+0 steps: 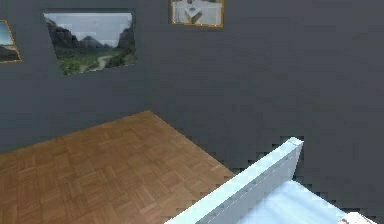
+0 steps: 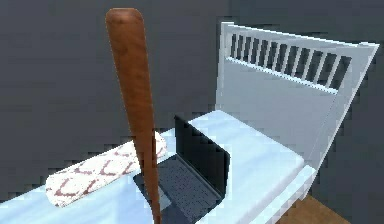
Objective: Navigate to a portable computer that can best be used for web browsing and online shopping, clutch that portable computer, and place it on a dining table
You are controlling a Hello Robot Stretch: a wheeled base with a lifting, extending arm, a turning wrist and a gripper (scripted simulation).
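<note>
Arm side view, left to right: a patterned pillow lies on the left of the bed. A brown bat stands upright nearer, crossing the left edge of the laptop, which sits open on the mattress before the white headboard at far right. The robot seems drawn up alongside so its reaching side faces the laptop, though the bat may hinder that reach; the tool's state I cannot tell.

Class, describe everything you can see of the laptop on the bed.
The laptop is dark and slim, with its lid raised. Its black screen stands upright and its grey keyboard half lies flat on the pale bed. A brown wooden bat crosses in front of its near corner. A patterned pillow lies beside it; contact cannot be told.
</note>
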